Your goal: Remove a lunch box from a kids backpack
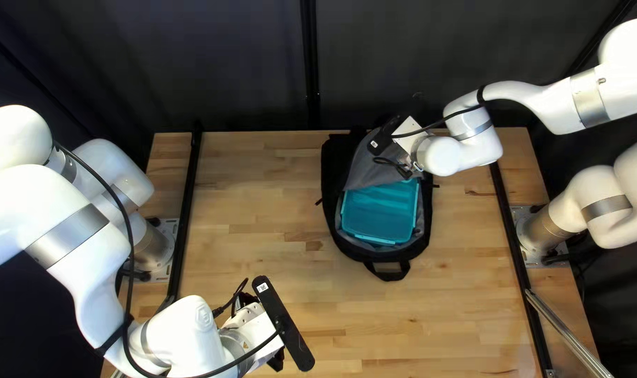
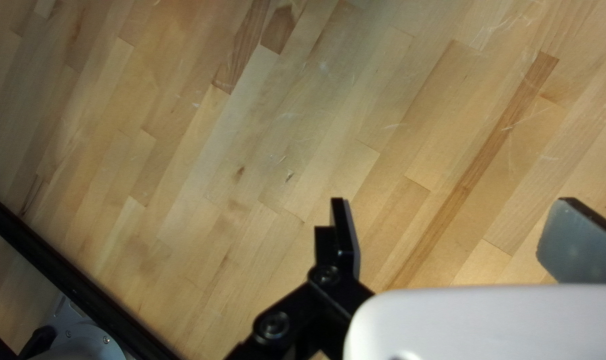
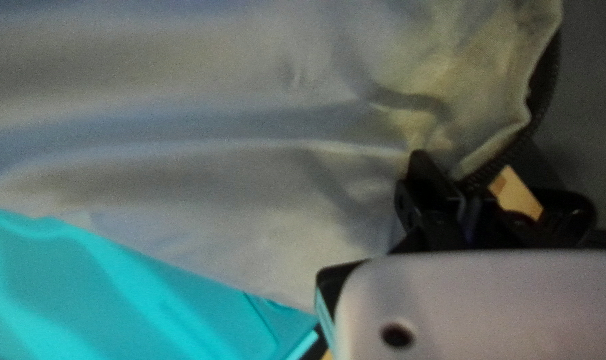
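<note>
Lunch box (image 1: 380, 210): teal. Backpack (image 1: 353, 250): black exterior, grey lining. Table (image 1: 262, 203): light tan wood, staggered plank pattern, scattered darker brown strips. Left arm (image 1: 87, 276) and right arm (image 1: 553, 105): white, metallic grey bands.

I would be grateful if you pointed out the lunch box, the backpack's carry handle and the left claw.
Lunch box (image 1: 380, 210): top left view, its teal lid.
Carry handle (image 1: 387, 276): top left view, its outer strap.
Left claw (image 2: 449, 247): left wrist view, midway between its fingertips.

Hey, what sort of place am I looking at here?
Probably a robotics lab or test station: a left robot arm and a right robot arm are mounted at one wooden table, with a dark curtain hanging behind it.
</note>
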Action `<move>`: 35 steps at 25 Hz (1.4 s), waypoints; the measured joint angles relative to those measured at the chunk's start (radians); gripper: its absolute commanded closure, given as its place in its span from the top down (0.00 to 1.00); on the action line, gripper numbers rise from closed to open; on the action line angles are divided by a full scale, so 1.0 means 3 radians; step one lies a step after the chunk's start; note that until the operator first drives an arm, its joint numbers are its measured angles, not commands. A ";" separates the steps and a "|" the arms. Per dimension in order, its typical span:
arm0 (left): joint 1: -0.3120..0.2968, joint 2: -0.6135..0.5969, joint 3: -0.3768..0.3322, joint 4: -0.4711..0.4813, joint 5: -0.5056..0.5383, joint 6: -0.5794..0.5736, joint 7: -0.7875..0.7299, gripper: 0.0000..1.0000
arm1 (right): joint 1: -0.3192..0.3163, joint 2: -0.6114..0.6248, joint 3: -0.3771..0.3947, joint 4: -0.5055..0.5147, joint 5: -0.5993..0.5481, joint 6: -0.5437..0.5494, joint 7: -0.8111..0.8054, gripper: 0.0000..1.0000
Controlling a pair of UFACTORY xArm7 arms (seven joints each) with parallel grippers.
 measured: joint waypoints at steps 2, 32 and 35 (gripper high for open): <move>0.0000 0.0000 0.0000 0.0000 0.0000 0.0000 0.0000 1.00 | 0.0003 0.0026 0.0008 0.0028 0.0025 0.0027 0.0060 0.00; -0.0080 0.0505 -0.0063 0.1120 0.1070 0.1405 0.0887 1.00 | 0.0011 0.0060 0.0022 0.0066 0.0049 0.0064 0.0134 0.00; 0.0068 0.0572 0.0066 0.1074 0.1256 0.1258 0.1040 1.00 | 0.0011 0.0060 0.0022 0.0066 0.0049 0.0064 0.0134 0.00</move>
